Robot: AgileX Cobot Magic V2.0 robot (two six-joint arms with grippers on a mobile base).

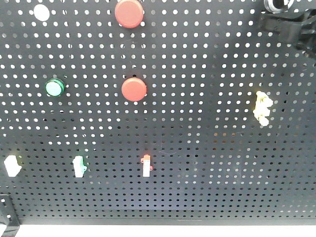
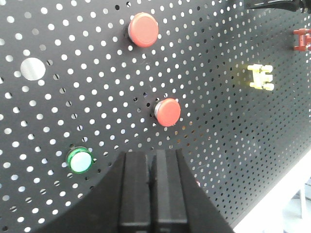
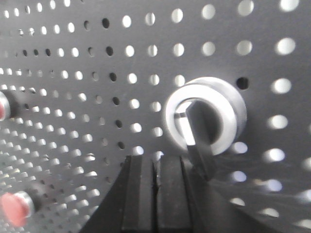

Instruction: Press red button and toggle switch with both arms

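Note:
Two red buttons are mounted on the black pegboard (image 1: 207,163), an upper one (image 1: 129,12) and a lower one (image 1: 134,89). In the left wrist view my left gripper (image 2: 153,156) is shut and holds nothing, its tips a short way below the lower red button (image 2: 168,111) and apart from it. My right gripper (image 3: 156,162) is shut too. It is close to the board, just left of and below the toggle switch (image 3: 204,114), a silver ring with a dark lever (image 3: 198,145) hanging beside the right finger. The right arm (image 1: 286,19) shows at the top right corner.
A green button (image 1: 55,88) sits left of the lower red one, and a white disc (image 1: 41,12) is at top left. A yellow switch (image 1: 262,107) is at the right. Three small white switches (image 1: 146,165) line the lower row. The board's bottom edge (image 1: 158,220) is near.

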